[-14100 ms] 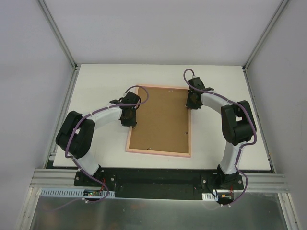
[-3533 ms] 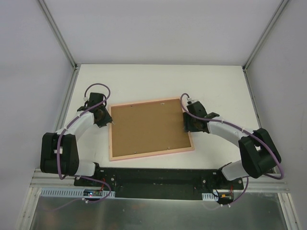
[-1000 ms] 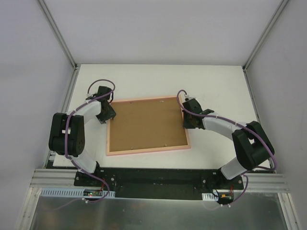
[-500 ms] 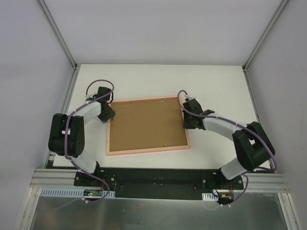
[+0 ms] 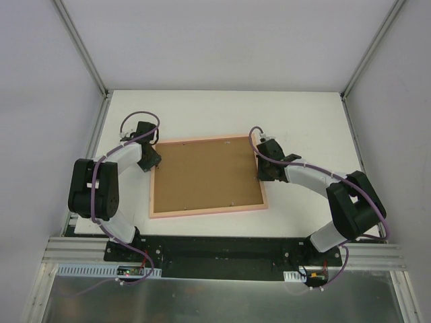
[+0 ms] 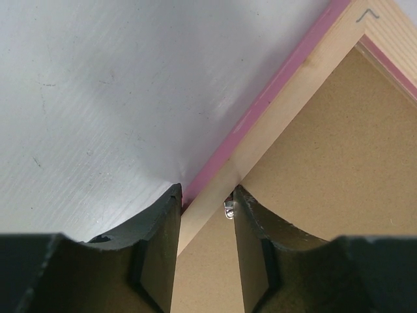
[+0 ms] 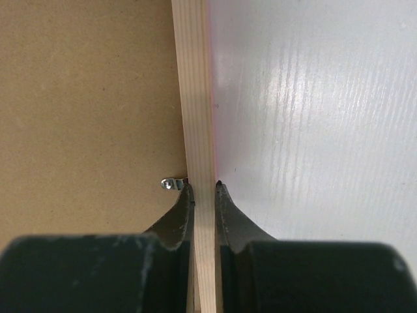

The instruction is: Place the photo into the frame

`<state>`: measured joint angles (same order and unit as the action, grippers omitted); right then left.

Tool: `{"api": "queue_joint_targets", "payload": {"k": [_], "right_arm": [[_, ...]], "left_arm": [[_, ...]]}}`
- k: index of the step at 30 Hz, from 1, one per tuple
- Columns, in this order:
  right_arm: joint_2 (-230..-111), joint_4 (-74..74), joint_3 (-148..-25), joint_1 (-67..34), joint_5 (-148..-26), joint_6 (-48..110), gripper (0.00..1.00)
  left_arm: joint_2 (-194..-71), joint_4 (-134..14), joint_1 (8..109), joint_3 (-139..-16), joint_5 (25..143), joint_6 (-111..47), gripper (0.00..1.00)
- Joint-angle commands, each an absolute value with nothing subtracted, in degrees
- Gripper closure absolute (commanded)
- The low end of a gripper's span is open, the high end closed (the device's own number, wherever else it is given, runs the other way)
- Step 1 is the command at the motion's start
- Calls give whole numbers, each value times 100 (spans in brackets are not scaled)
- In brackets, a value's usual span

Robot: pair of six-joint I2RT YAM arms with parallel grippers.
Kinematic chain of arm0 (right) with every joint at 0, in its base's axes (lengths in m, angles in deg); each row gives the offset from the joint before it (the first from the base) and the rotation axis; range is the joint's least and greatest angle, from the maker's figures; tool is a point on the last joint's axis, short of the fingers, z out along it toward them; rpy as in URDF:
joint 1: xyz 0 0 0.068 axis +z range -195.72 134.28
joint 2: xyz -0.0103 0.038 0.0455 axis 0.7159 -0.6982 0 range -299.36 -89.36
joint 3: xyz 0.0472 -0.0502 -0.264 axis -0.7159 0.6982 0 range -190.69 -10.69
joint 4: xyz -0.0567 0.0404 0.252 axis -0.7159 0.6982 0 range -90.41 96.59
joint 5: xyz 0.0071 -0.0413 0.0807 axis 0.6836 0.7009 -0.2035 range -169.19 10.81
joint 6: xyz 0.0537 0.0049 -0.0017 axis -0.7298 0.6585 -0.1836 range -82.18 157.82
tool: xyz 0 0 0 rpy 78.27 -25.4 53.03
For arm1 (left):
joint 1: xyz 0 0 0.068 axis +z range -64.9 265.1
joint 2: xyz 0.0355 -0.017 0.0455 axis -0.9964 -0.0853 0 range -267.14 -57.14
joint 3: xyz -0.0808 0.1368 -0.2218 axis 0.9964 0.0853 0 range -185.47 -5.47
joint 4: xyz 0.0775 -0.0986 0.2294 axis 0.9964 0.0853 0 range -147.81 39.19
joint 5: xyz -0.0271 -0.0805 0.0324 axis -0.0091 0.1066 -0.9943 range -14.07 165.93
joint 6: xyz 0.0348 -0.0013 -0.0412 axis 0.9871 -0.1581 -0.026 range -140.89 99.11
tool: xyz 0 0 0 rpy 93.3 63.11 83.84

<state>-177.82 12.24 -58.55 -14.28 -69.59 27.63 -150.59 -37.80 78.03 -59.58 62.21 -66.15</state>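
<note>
Brown-backed side up, keeps frame [image 5: 202, 212] flat at view centre, same spot as 1 s ago; has widened L gripper [image 6: 205, 195] around its upper-left rail, elbow folded by left edge; clamps right rail w/ R gripper [image 7: 201, 189], forearm stretched low from lower right

Bare-wood frame [image 6: 296, 91] back, brown backing board [image 6: 326, 150], white table [image 6: 98, 98]
The frame rail is raw, pale, finely grained wood with a smooth salmon-pink painted outer edge; the backing board is matt, faintly speckled pressed fibreboard; a small clip [image 7: 169, 184] is shiny metal; the table is smooth, softly sheened and faintly ribbed
</note>
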Motion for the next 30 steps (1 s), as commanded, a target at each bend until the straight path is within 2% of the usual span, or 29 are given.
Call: {"api": "queue_joint_targets", "payload": {"k": [1, 6, 10, 12, 16, 17, 28, 30], "right_arm": [[-17663, 1427, -5754, -1443, -6838, 2604, 94], [-17681, 1410, -5754, -1443, -6856, 2578, 94], [-17663, 1410, -5754, -1452, -6856, 2578, 94], [-17663, 1418, -5780, -1443, -6856, 2578, 95], [-17655, 1427, -5798, -1443, -6856, 2587, 94], [-17663, 1436, -5807, -1443, -6856, 2596, 95], [-17707, 1471, -5807, -1443, -6776, 2552, 95], [-17716, 1471, -5815, -1443, -6777, 2552, 95]], "left_arm": [[-15294, -3452, 7816, -5961, 6345, -6361, 58], [-15347, -3435, 7816, -5900, 6407, -6168, 54], [-15365, -3435, 7816, -5838, 6318, -6176, 63], [-15426, -3435, 7807, -5882, 6406, -6159, 78], [-15418, -3417, 7807, -5856, 6363, -6246, 98], [-15409, -3408, 7816, -5839, 6345, -6255, 100], [-15110, -3206, 7965, -6145, 6213, -5843, 100], [-14953, -3197, 7965, -6216, 6327, -5729, 76]]}}
